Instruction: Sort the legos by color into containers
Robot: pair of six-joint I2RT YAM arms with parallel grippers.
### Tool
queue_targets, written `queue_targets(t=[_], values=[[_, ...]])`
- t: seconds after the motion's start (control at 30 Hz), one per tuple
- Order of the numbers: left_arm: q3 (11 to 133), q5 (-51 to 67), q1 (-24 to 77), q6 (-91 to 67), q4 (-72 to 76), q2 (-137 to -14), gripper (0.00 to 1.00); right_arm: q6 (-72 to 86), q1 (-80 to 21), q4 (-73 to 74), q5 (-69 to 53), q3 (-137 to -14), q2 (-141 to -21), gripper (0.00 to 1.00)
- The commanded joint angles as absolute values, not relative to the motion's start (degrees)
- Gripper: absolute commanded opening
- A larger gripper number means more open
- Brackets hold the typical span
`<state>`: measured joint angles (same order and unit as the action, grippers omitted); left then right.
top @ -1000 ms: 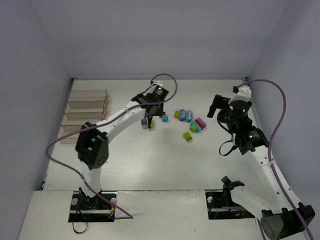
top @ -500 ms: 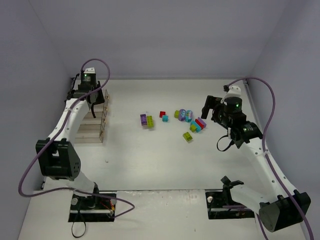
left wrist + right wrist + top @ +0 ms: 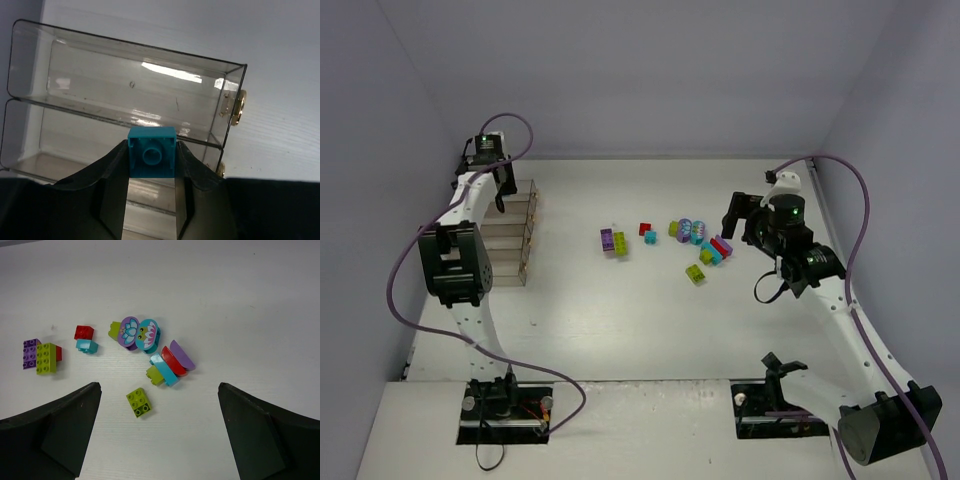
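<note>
My left gripper [image 3: 151, 160] is shut on a cyan brick [image 3: 151, 152] and holds it over the clear bins [image 3: 125, 85], near the far end of the row [image 3: 510, 235]; in the top view it [image 3: 492, 192] hangs at the far left. The bins in the wrist view hold nothing. My right gripper [image 3: 159, 405] is open and empty, above the loose bricks: a lime brick [image 3: 140, 403], a cluster of cyan, red and purple pieces [image 3: 170, 365], a red [image 3: 83, 332] and a cyan brick [image 3: 87, 346], and a purple-lime pair [image 3: 40, 356].
The brick pile lies mid-table in the top view [image 3: 695, 245], with the purple-lime pair [image 3: 613, 241] left of it. Grey walls close in the table on three sides. A brass clasp [image 3: 239, 105] sits on the bin's end.
My left arm has swung from the brick pile to the bins at far left, carrying the cyan brick. My right gripper has shifted slightly left toward the bricks.
</note>
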<state>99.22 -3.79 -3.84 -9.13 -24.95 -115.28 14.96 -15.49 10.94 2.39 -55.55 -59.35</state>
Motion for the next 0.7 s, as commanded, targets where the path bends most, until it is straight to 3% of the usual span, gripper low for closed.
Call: queue_targets(t=[0.0,0.2,0.27,0.4,0.67], values=[[104.3,-2.6,-4.5,-6.7,-21.7,-115.4,0.18,14.9,-16.0,7.8,2.0,-56.1,-58.3,1.0],[111.8,-2.1,-4.7,-5.3,-24.2,-122.0,0.29,15.5,-16.0,8.0,1.9,-55.7,-58.1,1.0],[114.0,-1.4,-4.8,-5.5,-25.0,-123.6,0.42,15.6,-16.0,8.1,1.9,-55.5,-58.0,1.0],[115.1,-0.3,-4.8,-6.5,-26.0,-124.5,0.54,15.7,-16.0,8.2,2.0,-55.3,-57.8,1.0],[110.4,1.8,-4.0,-8.8,-26.1,-117.3,0.56,15.9,-16.0,8.3,2.6,-55.3,-58.3,1.0]])
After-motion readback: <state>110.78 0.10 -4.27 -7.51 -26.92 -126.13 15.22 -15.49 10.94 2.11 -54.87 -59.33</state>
